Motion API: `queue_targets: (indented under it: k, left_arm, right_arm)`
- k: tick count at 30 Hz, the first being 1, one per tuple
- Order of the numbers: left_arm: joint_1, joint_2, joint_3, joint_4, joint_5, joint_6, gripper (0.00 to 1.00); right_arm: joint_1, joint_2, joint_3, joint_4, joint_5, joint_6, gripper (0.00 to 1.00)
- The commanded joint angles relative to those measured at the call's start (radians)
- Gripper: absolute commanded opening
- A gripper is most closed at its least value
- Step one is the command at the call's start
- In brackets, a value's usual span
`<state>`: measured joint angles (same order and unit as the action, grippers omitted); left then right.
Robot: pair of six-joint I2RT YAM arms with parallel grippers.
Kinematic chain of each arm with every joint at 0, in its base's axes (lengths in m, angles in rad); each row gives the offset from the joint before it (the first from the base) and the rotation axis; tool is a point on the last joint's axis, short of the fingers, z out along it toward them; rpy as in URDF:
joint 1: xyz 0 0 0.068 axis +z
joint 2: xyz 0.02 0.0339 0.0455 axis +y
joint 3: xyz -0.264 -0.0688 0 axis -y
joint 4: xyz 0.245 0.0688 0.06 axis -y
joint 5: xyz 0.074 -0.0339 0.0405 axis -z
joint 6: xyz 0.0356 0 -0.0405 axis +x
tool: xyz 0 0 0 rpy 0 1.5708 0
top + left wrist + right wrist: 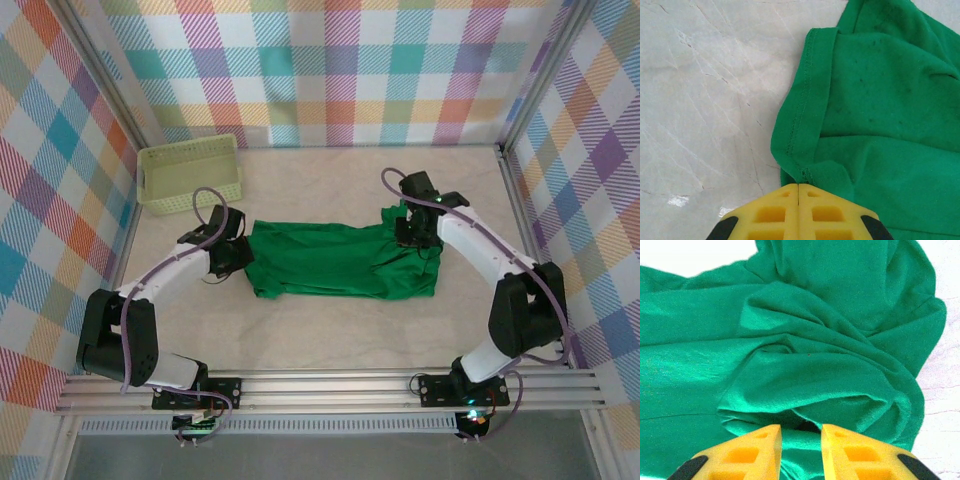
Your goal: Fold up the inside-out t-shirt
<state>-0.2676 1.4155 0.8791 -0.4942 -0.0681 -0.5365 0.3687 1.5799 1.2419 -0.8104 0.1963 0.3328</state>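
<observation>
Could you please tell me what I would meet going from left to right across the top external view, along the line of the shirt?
left arm → left gripper at the shirt's left edge → green t-shirt → right gripper over its right end → right arm

Top external: high above near edge of table (330, 180), looks down and forward over all of it, far. Left wrist: close, looks past left gripper (799, 186) onto left end of t-shirt (880, 100). Right wrist: close, past right gripper (801, 428), onto right end. All three share t-shirt.
</observation>
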Motion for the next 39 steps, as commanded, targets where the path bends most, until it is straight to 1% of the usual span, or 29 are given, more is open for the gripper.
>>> queue_targets:
  k: [1,9,18,20,24,26,29,31,37,38,39]
  left_arm:
    - [-0.006,-0.021,-0.016,0.006,-0.002,0.007,0.0]
    - [-0.004,-0.018,-0.012,0.001,-0.001,0.009,0.0]
    - [-0.005,-0.007,-0.009,-0.002,-0.002,0.009,0.0]
    - [-0.005,-0.005,-0.005,-0.004,0.0,0.008,0.0]
    - [-0.005,-0.01,-0.005,-0.008,-0.006,0.009,0.0]
    - [-0.004,-0.011,-0.006,-0.009,-0.009,0.009,0.0]
    - [-0.005,-0.008,-0.006,-0.008,-0.009,0.01,0.0]
    - [-0.004,-0.007,-0.008,-0.005,-0.009,0.008,0.0]
    - [-0.004,-0.006,-0.005,-0.006,-0.011,0.009,0.0]
    - [-0.005,-0.007,-0.005,-0.009,-0.013,0.008,0.0]
    - [-0.005,-0.008,-0.004,-0.009,-0.015,0.009,0.0]
  right_arm:
    - [0.017,0.043,0.003,-0.038,0.073,0.011,0.29]
    - [0.045,0.121,0.01,-0.015,0.185,-0.021,0.37]
    - [0.056,0.175,0.001,0.005,0.175,-0.032,0.43]
    - [0.057,0.184,0.004,0.002,0.178,-0.034,0.43]
    - [0.058,0.179,-0.001,-0.004,0.191,-0.035,0.36]
    - [0.058,0.173,-0.003,-0.01,0.198,-0.039,0.36]
    - [0.064,0.159,-0.009,-0.013,0.194,-0.05,0.44]
    - [0.07,0.155,-0.018,-0.008,0.188,-0.057,0.47]
    - [0.074,0.194,-0.022,-0.005,0.194,-0.056,0.46]
    - [0.075,0.199,-0.022,-0.004,0.201,-0.053,0.43]
    - [0.075,0.2,-0.02,-0.008,0.207,-0.051,0.36]
